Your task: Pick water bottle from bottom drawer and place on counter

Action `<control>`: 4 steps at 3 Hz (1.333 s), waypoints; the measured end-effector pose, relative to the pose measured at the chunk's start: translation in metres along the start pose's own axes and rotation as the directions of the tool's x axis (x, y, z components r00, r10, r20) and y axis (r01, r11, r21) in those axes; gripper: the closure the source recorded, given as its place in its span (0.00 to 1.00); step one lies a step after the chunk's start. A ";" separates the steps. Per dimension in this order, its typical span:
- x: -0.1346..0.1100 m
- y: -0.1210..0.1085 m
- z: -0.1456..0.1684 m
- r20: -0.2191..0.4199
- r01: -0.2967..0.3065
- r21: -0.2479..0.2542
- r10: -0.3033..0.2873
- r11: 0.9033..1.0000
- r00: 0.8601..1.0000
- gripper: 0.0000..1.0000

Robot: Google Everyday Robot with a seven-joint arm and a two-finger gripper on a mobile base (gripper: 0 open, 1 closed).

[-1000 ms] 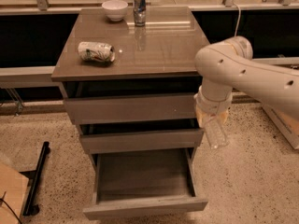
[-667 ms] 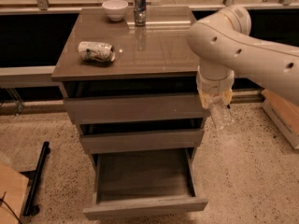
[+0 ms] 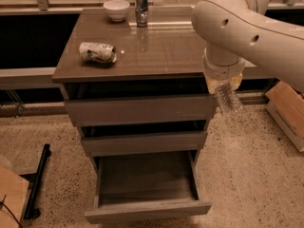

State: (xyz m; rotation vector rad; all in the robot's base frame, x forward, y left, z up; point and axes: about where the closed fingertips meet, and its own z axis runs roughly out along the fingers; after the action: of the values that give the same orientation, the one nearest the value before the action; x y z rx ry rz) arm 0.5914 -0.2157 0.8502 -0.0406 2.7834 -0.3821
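My gripper (image 3: 224, 86) hangs below the big white arm, just off the counter's front right corner. It is shut on the water bottle (image 3: 229, 100), a clear plastic bottle that hangs down from the fingers beside the top drawer, at about counter-edge height. The counter (image 3: 161, 49) is the glossy grey-brown top of the cabinet. The bottom drawer (image 3: 147, 212) is pulled fully open, and its grey inside shows nothing in it.
A crushed white can (image 3: 97, 52) lies at the counter's left. A slim silver-blue can (image 3: 141, 7) and a white bowl (image 3: 116, 8) stand at the back. A cardboard box (image 3: 287, 112) sits on the floor at right. A black bar (image 3: 36, 182) lies at left.
The arm has risen and come nearer the counter's right edge, lifting the water bottle from mid-drawer height up to the counter's edge.
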 end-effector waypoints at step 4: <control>-0.115 0.052 -0.018 0.086 0.083 -0.287 -0.060 0.954 0.994 1.00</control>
State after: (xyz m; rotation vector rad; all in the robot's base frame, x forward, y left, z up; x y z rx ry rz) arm 0.6954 -0.1530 0.8896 -0.2211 2.7431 0.0154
